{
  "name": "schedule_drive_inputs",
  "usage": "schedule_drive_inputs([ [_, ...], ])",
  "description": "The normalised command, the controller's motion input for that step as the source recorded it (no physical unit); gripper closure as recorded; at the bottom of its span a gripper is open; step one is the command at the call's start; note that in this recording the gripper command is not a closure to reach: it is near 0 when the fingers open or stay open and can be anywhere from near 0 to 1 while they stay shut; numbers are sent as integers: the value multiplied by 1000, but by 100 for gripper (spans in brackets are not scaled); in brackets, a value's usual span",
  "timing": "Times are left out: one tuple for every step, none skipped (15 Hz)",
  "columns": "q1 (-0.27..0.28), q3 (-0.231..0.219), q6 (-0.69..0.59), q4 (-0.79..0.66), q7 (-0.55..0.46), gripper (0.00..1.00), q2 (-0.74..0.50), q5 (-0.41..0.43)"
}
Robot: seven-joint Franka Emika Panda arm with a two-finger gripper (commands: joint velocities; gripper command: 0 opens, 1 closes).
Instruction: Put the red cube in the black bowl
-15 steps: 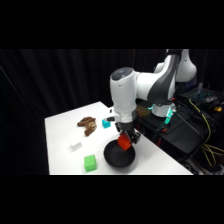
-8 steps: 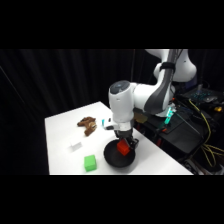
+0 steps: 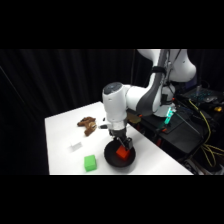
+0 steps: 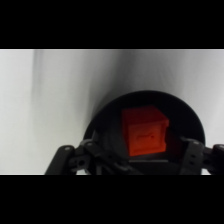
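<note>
The red cube [image 3: 121,152] [image 4: 145,131] lies inside the black bowl [image 3: 111,159] [image 4: 107,125], near the table's front edge. My gripper [image 3: 122,143] [image 4: 141,161] hangs straight above the bowl, just over the cube. In the wrist view its black linkage spreads wide at the bottom, on both sides of the cube and apart from it, so the gripper is open. The cube rests on the bowl's floor, one corner turned toward the camera.
A green cube [image 3: 90,162] sits left of the bowl. A small pale block [image 3: 76,145] lies further left and a brown lumpy object [image 3: 88,124] lies behind it. Equipment and cables [image 3: 200,125] stand off the table's right side.
The arm has swung a little to the left and come down lower over the bowl. The red cube was in the gripper and has been released into the bowl.
</note>
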Motion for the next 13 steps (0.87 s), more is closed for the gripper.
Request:
schedule_drive_inputs([
  [65,-33,-269,-71,194,0,-403,-21],
  [76,-19,-343,-76,228,0,-465,8],
  [82,-8,-387,-68,235,0,-521,19],
  [78,3,-437,-39,220,0,-515,30],
  [72,5,-439,-11,216,0,-485,32],
  [69,8,-465,35,232,0,-453,39],
  [60,7,-454,80,244,0,-399,43],
  [47,4,-433,120,236,0,-346,37],
  [29,2,-397,150,221,0,-293,48],
  [20,-8,-360,175,227,0,-242,26],
  [14,-11,-311,171,213,0,-190,9],
  [10,-18,-234,156,230,0,-144,-12],
  [-4,-22,-199,130,164,0,-109,-17],
])
